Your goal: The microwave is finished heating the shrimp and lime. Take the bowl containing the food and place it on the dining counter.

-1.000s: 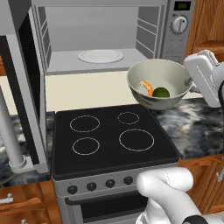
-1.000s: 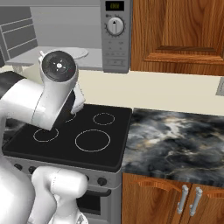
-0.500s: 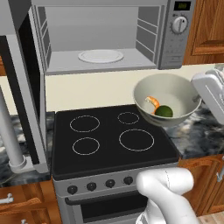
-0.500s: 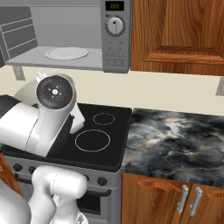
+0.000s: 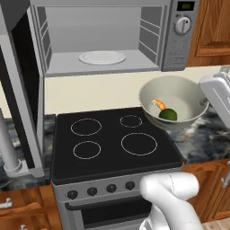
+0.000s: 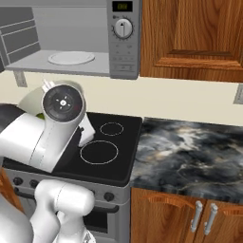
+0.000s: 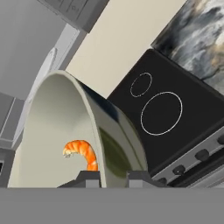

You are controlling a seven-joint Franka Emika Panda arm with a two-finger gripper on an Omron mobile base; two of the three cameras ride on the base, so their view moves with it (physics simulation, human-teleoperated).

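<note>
My gripper is shut on the right rim of the pale grey-green bowl and holds it in the air, above the stovetop's back right corner. Inside lie the orange shrimp and the dark green lime. In the hand view the bowl stands on edge, its rim between the fingertips, with the shrimp inside. The microwave is above and to the left, its door swung open. From the right base view my arm hides most of the bowl. The dining counter is out of view.
A flat white plate lies inside the microwave. The black stovetop is below, with marbled countertop to its right and wooden cabinets above. The open door juts out at the left.
The bowl has come away from the microwave's lower right corner, moving right and down over the stove's right side. My arm has swung right with it.
</note>
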